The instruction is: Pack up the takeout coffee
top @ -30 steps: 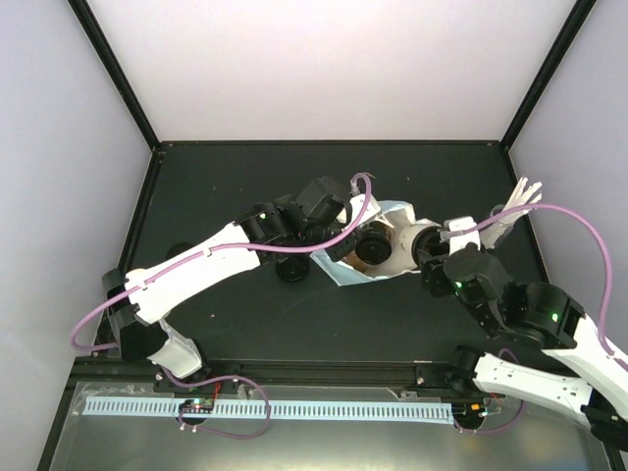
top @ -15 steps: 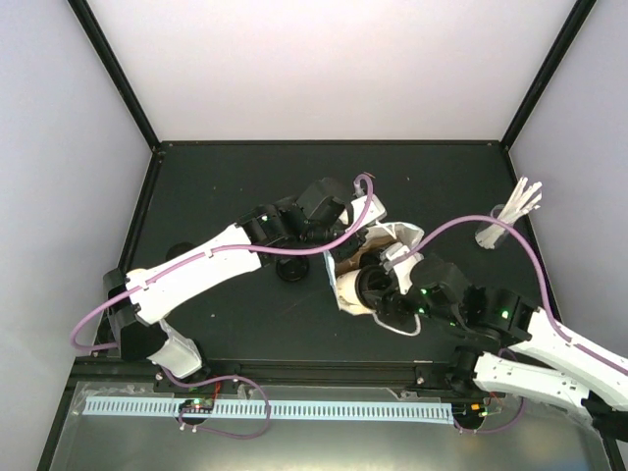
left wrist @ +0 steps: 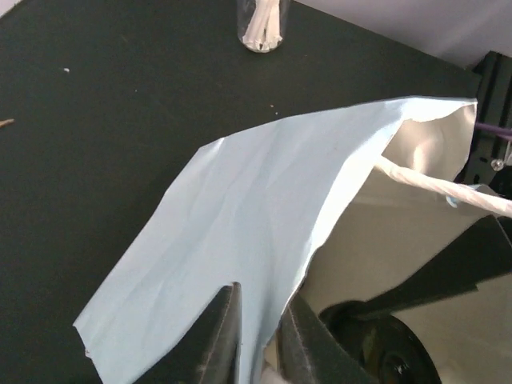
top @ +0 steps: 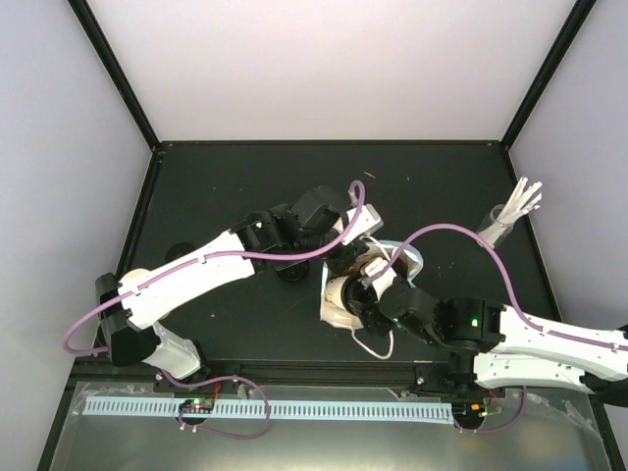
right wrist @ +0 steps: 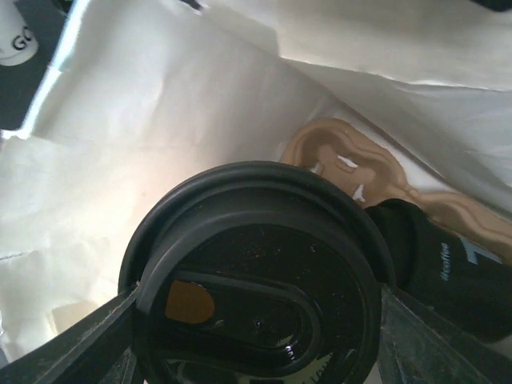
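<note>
The light-blue paper bag (top: 336, 302) lies open at mid-table. My left gripper (top: 345, 255) is shut on the bag's upper edge (left wrist: 264, 216) and holds the mouth open; its fingertips (left wrist: 222, 332) pinch the paper. My right gripper (top: 363, 294) reaches into the bag and is shut on a cup with a black lid (right wrist: 256, 280). Behind that cup, inside the bag, lies the brown pulp carrier (right wrist: 360, 164) with another black-lidded cup (right wrist: 448, 272) in it. The cup's cream wall shows beside its lid.
The glass of white sticks (top: 505, 221) stands at the right, also in the left wrist view (left wrist: 262, 22). A white bag handle (top: 378, 343) hangs toward the near edge. Another black-lidded cup (top: 291, 272) stands under the left arm. A cream cup (right wrist: 16, 40) shows outside the bag.
My right arm has swung left and toward the near edge, carrying the cup into the bag's mouth. The bag has shifted toward the near edge. My left gripper stays on the bag's edge.
</note>
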